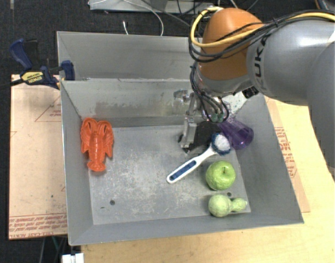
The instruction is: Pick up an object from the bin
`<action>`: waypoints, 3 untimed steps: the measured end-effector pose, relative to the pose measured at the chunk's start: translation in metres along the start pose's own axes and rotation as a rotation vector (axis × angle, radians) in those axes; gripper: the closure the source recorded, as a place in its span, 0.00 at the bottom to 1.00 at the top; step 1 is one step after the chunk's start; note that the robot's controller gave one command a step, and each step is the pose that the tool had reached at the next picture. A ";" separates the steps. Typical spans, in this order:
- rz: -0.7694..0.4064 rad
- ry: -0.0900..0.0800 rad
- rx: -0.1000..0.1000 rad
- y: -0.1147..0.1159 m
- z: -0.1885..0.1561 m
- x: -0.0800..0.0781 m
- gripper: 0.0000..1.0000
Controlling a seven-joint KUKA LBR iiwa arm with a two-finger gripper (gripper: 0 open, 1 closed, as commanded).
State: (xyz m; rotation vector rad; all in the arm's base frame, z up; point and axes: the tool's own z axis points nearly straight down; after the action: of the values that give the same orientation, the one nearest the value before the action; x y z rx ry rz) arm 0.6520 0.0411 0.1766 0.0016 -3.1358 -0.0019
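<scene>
gripper (pixel 193 138) low in bin (pixel 123 95), right of middle — spread or closed, we cannot tell | white-and-blue brush (pixel 197 160) just beside it, toward front-right corner | purple cup (pixel 238 133) near right wall

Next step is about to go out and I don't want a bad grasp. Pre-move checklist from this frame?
1. Gripper inside the bin, low over the floor near the back wall: ok.
2. Nearest thing known: white brush with blue handle, just front-right of the gripper: ok.
3. Anything already gripped: cannot tell.
4. Room around the brush head: not ok; purple cup lies right against it and green apple close by.
5. Green pear and orange lobster apart from the gripper: ok.
</scene>
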 end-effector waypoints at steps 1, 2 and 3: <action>0.001 -0.008 0.000 0.000 -0.005 -0.002 0.00; -0.237 -0.013 -0.003 -0.097 0.104 0.010 0.00; -0.231 -0.016 -0.001 -0.081 0.028 -0.001 0.00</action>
State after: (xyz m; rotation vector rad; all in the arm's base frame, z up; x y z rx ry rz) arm 0.6532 -0.0395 0.1484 0.3643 -3.1304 -0.0046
